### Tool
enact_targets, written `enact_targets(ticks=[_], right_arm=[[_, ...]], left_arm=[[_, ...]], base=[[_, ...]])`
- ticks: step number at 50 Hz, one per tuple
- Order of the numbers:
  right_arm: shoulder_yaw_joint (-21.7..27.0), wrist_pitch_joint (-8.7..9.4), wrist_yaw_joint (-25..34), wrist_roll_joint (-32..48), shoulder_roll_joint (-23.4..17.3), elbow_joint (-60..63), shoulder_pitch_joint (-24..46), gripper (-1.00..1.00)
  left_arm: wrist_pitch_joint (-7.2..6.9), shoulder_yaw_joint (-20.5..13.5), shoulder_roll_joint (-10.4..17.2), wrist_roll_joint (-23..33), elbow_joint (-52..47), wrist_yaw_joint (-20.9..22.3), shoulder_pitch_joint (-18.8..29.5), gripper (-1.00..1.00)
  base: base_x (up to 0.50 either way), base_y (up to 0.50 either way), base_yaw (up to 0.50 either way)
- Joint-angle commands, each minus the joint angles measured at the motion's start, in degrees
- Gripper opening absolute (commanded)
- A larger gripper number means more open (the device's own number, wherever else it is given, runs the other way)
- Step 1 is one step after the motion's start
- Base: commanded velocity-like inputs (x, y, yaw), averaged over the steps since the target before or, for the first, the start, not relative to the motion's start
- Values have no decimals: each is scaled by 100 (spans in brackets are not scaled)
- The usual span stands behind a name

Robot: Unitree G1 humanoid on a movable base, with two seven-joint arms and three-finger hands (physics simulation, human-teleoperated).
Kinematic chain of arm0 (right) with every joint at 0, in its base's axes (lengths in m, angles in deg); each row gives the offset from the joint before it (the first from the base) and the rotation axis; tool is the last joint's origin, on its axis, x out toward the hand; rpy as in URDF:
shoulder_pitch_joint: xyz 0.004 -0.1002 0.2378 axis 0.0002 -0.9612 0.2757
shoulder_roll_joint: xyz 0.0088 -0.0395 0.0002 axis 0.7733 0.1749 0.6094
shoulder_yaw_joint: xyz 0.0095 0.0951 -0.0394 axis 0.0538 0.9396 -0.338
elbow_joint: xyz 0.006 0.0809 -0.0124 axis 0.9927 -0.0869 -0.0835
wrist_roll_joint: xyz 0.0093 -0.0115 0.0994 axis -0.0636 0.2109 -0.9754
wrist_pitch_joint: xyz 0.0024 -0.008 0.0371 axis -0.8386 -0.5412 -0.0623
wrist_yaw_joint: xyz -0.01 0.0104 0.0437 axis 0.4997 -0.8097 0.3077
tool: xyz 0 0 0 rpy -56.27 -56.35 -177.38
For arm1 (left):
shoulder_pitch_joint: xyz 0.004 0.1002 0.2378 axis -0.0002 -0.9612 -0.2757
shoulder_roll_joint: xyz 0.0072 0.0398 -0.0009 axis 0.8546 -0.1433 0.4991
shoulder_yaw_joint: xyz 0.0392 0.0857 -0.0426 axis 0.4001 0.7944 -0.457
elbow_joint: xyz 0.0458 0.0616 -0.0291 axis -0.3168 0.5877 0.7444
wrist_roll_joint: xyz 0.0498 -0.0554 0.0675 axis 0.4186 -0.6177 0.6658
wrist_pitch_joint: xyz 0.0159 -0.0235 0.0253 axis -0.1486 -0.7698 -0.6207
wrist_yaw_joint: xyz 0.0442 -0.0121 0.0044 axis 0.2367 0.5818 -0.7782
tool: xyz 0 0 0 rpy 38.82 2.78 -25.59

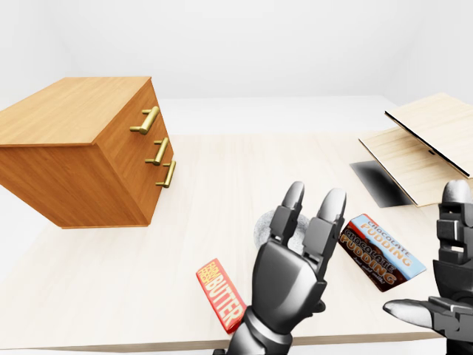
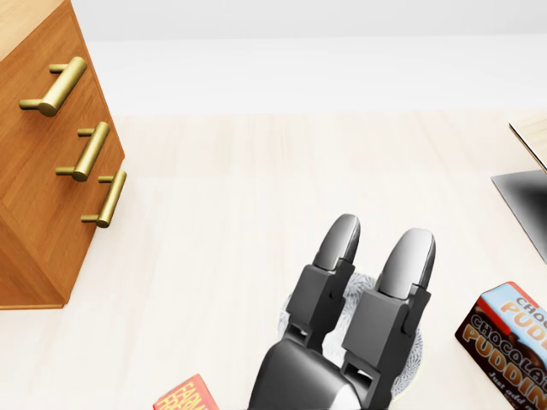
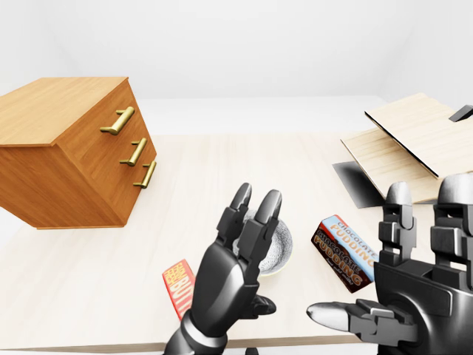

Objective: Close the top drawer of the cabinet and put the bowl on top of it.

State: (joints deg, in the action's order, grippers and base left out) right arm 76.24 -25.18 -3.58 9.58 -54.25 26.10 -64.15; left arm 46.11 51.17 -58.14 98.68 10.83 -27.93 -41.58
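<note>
The wooden cabinet [image 1: 85, 129] stands on the far left of the pale tabletop [image 1: 214, 181]. Its front carries three brass handles [image 2: 85, 152], one under the other. The face of the top drawer [image 2: 34, 68] seems to be level with the two drawers below it, but the angle is steep and I cannot say this with certainty.

The bowl [image 3: 279, 248] is on the tabletop, near the middle, well apart from the cabinet and to the right of it. It is grey inside with a fine pattern. The left hand [image 3: 225, 285] covers most of it in the head and left eye views.

This left hand is raised on the near side of the bowl, with the back of the hand toward the cameras. Its fingers [image 2: 338, 243] are straight and spread and point up and toward the far side, and the thumb sticks out to the right. It pinches nothing. Whether it touches the rim of the bowl I cannot tell.

The right hand [image 3: 421, 296] is at the near right, also spread wide, fingers upright and the thumb stretched to the left. It holds nothing.

A red butter box [image 1: 219, 293] lies flat just to the left of the left hand, at the near side. A chocolate pudding box [image 1: 380, 251] lies to the right of the bowl, between the two hands. Some light wooden boards [image 1: 421, 140] are on the far right, one tilted above the other.
</note>
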Motion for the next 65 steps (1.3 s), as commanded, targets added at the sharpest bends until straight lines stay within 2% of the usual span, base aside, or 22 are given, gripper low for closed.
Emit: enact_targets(ticks=[1, 12, 24, 42, 65], right_arm=[[206, 0, -46, -117, 1, 16, 71, 100], [327, 0, 34, -238, 44, 61, 40, 100], [256, 0, 148, -151, 128, 51, -3, 100], [143, 0, 163, -78, 143, 51, -45, 100], [137, 0, 299, -59, 243, 27, -104, 100]], left_arm=[[0, 309, -34, 513, 363, -194, -110, 100], [0, 367, -97, 547, 638, -233, -70, 100], [0, 187, -184, 486, 822, -262, 2, 100], [0, -341, -253, 361, 1146, -331, 110, 100], [0, -519, -329, 420, 2007, -347, 129, 100]], base=[[0, 0, 0], [0, 0, 0], [0, 0, 0], [0, 0, 0], [0, 0, 0]])
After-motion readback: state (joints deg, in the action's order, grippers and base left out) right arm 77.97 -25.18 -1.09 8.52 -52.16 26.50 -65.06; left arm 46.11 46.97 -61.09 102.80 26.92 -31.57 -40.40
